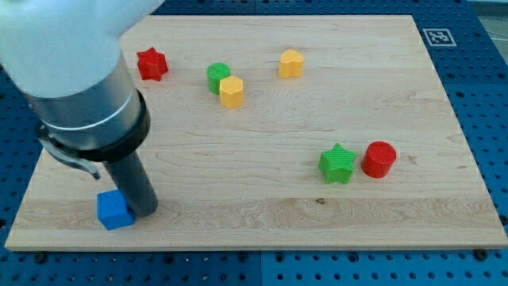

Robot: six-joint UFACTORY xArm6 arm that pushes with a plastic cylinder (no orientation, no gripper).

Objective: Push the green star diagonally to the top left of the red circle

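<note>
Green star (337,164): on the tabletop (262,214), just left of the red circle (379,159), almost touching it. Rod tip (145,213): far to the star's left, against a blue cube (114,210). Hand: none fitted, only the rod. Up-left of the star: green cylinder (218,76), two yellow blocks (231,91) (291,63), red star (151,63).

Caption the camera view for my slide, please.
My tip rests beside the blue cube at lower left, far from the green star almost touching the red circle.
</note>
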